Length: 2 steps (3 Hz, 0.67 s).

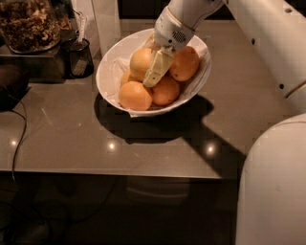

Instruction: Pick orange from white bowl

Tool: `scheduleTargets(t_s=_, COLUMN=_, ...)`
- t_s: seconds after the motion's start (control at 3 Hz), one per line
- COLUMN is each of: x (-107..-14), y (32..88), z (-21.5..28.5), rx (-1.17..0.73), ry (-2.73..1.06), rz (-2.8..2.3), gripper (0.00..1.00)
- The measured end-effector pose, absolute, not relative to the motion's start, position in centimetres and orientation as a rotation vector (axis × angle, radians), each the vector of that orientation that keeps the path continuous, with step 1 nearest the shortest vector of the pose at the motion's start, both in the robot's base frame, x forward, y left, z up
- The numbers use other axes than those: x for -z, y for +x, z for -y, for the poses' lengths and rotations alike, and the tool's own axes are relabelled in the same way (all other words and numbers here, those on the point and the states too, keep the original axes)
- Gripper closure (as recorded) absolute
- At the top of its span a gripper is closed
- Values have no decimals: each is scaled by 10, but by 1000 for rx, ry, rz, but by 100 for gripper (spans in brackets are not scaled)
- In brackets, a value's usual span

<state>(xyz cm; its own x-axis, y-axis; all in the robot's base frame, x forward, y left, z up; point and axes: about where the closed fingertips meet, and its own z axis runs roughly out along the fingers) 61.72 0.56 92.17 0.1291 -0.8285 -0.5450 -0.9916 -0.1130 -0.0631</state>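
Grey glossy counter (71, 143) fills the view, with small light spots (111, 146) glinting near its front edge. Far left, up top, a clear jar (28, 24) of brown bits stands on a raised ledge, and just beside it is a small dark cup (79, 57) with something pale poking out of it. Below them a dark shape (12, 86) sits at the left edge, and a thin cable (19, 139) trails down across the counter. Moving in, we reach the white bowl (101, 83), wide and lined with crumpled paper (117, 64), throwing a heavy shadow (158, 129) forward and to the right. Inside it lies a deep-orange fruit (135, 95) at the front left, and above that the orange (140, 62), paler and sitting high in the pile toward the back. Right against the orange's right side is the gripper (154, 72), pale and angled down into the bowl from the upper right; whether it has a grip on the orange I cannot tell. Two more deep-orange fruits sit beyond it, one low in the middle (166, 91) and one at the right wall (185, 63). The white arm (186, 14) rises out of the top, and the robot's bulky white body (272, 191) fills the right edge.
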Motion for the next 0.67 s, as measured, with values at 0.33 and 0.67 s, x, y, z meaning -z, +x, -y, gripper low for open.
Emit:
scheduleTargets(t_s=0.33, x=-918, y=615, z=-1, rx=-543, ry=-1988, rz=-1763, gripper=63)
scheduleTargets(t_s=0.67, x=-920, y=615, z=-1, rx=-543, ry=-1988, rz=-1763, gripper=86)
